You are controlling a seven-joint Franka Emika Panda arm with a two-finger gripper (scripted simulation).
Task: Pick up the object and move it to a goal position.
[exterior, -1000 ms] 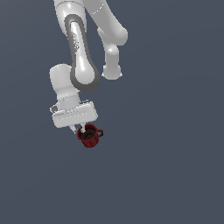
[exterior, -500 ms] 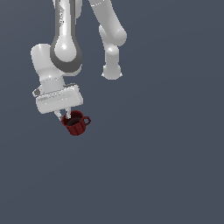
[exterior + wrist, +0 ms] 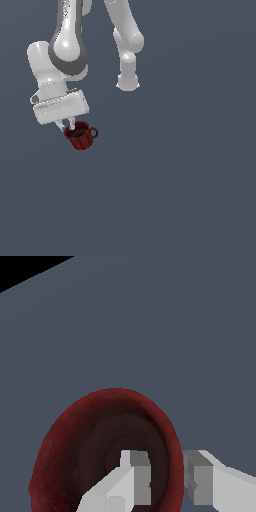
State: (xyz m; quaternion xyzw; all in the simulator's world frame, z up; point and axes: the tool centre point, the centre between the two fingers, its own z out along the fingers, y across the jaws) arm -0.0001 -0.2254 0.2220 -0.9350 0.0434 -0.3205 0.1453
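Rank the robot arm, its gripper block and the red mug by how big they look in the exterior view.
1. Robot arm, largest.
2. Gripper block.
3. Red mug, smallest, held by its rim.

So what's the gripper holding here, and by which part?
The gripper holds the dark red mug by its rim wall, one finger inside and one outside.

Backdrop is just one flat slate blue-grey surface (image 3: 190,190) filling the whole exterior view, evenly lit, no texture or seams that I can make out. Same grey plane in the wrist view, ending at a straight edge with solid black (image 3: 20,268) beyond it.
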